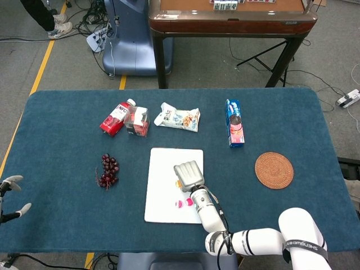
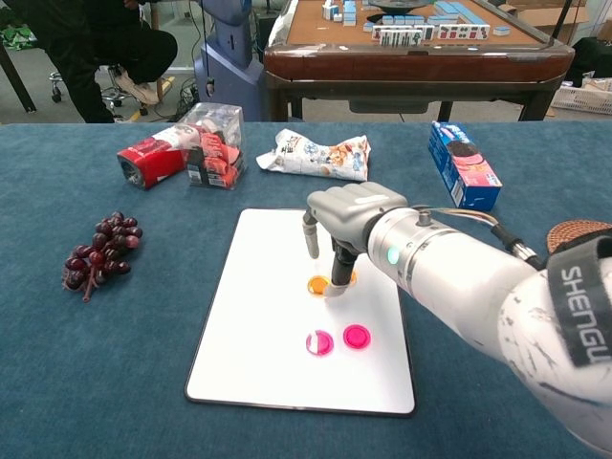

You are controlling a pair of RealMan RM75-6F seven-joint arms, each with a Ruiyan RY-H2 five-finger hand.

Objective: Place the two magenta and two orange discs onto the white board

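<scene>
The white board [image 2: 258,325] [image 1: 163,169] lies in the middle of the blue table. Two magenta discs [image 2: 319,342] [image 2: 357,336] sit side by side on its near half. One orange disc [image 2: 317,285] lies just above them, and a second orange disc [image 2: 346,277] is partly hidden behind a fingertip. My right hand [image 2: 352,212] [image 1: 188,175] hovers over the board with its fingers pointing down; one fingertip [image 2: 337,284] touches the board between the orange discs, and the hand holds nothing. My left hand [image 1: 10,197] shows at the table's far left edge, fingers spread and empty.
A bunch of dark grapes [image 2: 96,253] lies left of the board. Behind it are a red carton [image 2: 148,158], a wrapped drink pack [image 2: 215,143], a snack bag [image 2: 316,155] and a blue cookie box [image 2: 464,164]. A woven coaster [image 1: 274,170] sits to the right.
</scene>
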